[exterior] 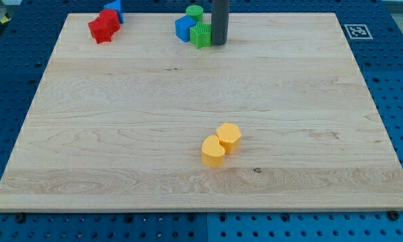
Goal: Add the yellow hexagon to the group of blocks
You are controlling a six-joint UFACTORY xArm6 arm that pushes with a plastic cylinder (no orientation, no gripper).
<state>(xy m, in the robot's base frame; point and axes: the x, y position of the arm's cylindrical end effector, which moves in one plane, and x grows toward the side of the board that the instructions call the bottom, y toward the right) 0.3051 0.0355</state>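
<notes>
Two yellow blocks lie together below the board's middle: a yellow hexagon (229, 136) and, touching it on its lower left, a rounded yellow block (212, 151). At the view's top a group holds a blue block (184, 28), a green cylinder (194, 12) and a green star-like block (202, 35). My tip (218, 44) stands just right of the green star-like block, touching or almost touching it, far above the yellow blocks.
At the top left a red star-like block (103, 27) lies with a blue block (114, 8) behind it. The wooden board (87, 154) rests on a blue perforated table. A marker tag (356, 31) sits beyond the board's top right corner.
</notes>
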